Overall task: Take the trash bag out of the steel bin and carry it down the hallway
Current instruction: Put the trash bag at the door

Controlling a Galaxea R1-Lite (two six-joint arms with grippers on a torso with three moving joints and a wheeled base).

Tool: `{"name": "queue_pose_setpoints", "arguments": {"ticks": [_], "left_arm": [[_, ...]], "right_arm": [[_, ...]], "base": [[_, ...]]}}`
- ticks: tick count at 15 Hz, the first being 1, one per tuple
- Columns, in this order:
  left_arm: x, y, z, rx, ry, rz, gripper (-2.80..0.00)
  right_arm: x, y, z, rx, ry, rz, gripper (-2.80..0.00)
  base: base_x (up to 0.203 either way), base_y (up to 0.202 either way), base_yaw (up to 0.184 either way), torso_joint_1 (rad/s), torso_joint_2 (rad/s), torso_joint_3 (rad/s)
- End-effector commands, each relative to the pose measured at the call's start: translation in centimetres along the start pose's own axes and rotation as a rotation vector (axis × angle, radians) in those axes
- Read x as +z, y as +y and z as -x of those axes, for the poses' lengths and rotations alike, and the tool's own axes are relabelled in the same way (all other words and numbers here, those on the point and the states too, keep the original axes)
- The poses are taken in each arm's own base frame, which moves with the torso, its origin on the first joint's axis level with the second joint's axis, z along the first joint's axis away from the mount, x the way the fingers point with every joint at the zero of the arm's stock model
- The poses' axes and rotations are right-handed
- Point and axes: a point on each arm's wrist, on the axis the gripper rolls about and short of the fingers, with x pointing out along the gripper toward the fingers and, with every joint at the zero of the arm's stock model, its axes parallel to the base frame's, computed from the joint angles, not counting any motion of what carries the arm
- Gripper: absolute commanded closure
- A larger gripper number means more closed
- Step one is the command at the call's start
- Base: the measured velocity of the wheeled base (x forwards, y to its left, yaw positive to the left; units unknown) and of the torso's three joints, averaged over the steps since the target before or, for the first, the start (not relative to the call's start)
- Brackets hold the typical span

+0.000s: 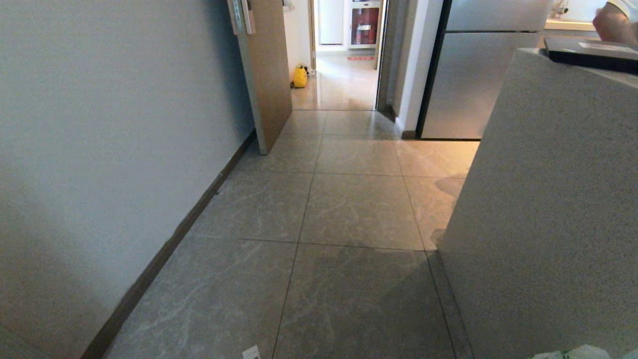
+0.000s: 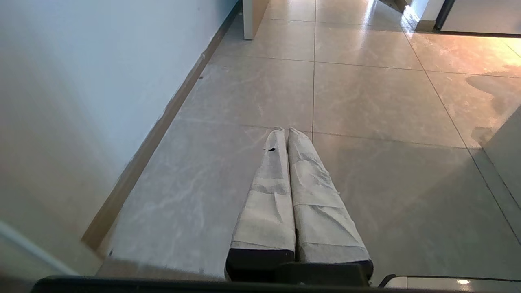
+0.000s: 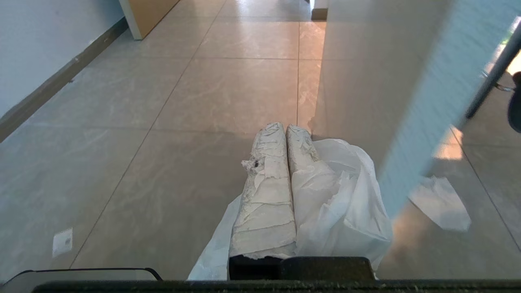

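My right gripper (image 3: pixel 286 127) is shut on the trash bag (image 3: pixel 350 195), a thin, crinkly white plastic bag. The bag drapes over one taped finger and hangs down on both sides, above the floor. A corner of the bag (image 1: pixel 583 353) shows at the bottom right of the head view. My left gripper (image 2: pixel 286 130) is shut with nothing in it and hangs over the hallway floor (image 1: pixel 349 209) of glossy grey-beige tiles. The steel bin is out of view.
A grey stone counter (image 1: pixel 548 199) walls off the right side, with a dark flat object (image 1: pixel 593 52) and a person's hand (image 1: pixel 615 22) on top. A white wall (image 1: pixel 99 149) runs along the left. Ahead are an open wooden door (image 1: pixel 266 75), a fridge (image 1: pixel 478 75) and a yellow object (image 1: pixel 299 76). A white scrap (image 3: pixel 441 203) lies on the floor.
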Motion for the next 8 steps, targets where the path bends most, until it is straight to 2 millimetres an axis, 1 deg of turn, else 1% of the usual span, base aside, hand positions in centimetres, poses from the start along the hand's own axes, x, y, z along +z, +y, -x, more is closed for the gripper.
{"name": "queue_pose_setpoints", "arguments": {"ticks": [1,8], "left_arm": [[0.00,0.00,0.00,0.001,0.000,0.000,0.00],[0.00,0.00,0.00,0.001,0.000,0.000,0.00]], "right_arm": [[0.01,0.00,0.00,0.000,-0.001,0.000,0.00],[0.01,0.00,0.00,0.000,-0.001,0.000,0.00]], "base": [[0.192,0.000,0.003,0.008,0.00,0.007],[0.187,0.000,0.002,0.002,0.00,0.004]]}}
